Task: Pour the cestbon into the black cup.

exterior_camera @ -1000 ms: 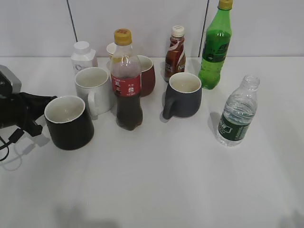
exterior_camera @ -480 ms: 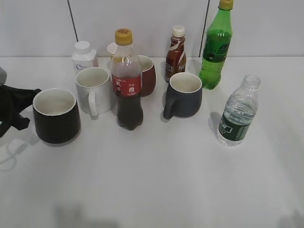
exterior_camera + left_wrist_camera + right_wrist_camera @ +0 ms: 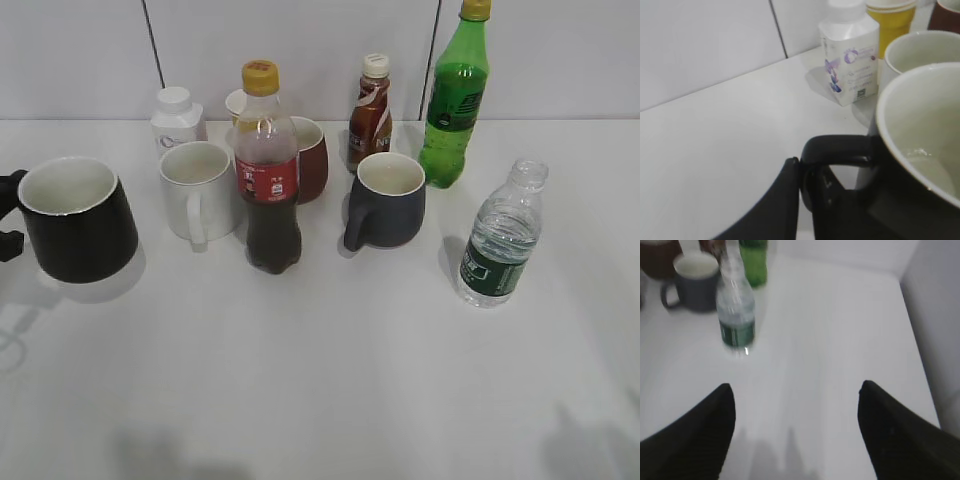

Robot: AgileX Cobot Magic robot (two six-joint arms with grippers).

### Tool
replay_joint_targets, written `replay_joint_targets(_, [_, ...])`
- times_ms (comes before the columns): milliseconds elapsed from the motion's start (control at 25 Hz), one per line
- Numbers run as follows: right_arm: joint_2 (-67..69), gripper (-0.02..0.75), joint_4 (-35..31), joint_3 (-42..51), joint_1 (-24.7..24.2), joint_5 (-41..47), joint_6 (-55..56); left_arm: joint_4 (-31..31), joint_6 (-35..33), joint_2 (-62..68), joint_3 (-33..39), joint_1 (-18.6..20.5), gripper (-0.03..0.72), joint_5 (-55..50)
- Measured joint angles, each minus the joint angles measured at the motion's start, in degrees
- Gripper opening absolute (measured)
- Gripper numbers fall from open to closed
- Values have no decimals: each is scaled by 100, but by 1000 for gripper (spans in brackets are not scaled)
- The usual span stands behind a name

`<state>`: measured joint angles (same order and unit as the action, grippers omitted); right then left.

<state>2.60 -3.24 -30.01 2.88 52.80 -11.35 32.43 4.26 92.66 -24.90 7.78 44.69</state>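
The black cup (image 3: 78, 225) with a white inside is at the far left, lifted off the table with its shadow below. My left gripper (image 3: 802, 180) is shut on its black handle (image 3: 840, 152); only a bit of the gripper shows at the exterior view's left edge (image 3: 10, 215). The cestbon (image 3: 501, 237), a clear ribbed uncapped bottle with a dark green label, stands upright at the right. It also shows in the right wrist view (image 3: 735, 310). My right gripper (image 3: 796, 390) is open and empty, well short of the bottle and to its right.
A red-labelled cola bottle (image 3: 268, 170), white mug (image 3: 198, 190), dark red mug (image 3: 308, 158), grey-blue mug (image 3: 385, 200), brown sauce bottle (image 3: 369, 110), tall green soda bottle (image 3: 453, 95) and a small white bottle (image 3: 176, 118) stand across the back. A wall rises behind them.
The black cup has moved left and up off the table in my left gripper. The bottle and other things have not moved.
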Motion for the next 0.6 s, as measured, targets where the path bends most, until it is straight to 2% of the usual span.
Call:
replay_joint_targets(80, [435,588,-280,68,0,-983,-332,-136,0,-161,177,0,39,22])
replay_joint_targets(200, [1313,588,-816,401,0,-3023,-733,-216,0,-307,387,0,39,262])
replay_joint_targets(320, [2353,588,-1040,674,0,-4644,-873,-259,0,-360,530,0,39,591])
replay_joint_targets(480, [3514,588,-1119,1071,50,-5568,-904,-286,0,-408,744,0,39,759])
replay_joint_targets(600, [4129,588,-984,1204,334,-5876,-898,-304,-2,-408,788,0,39,816])
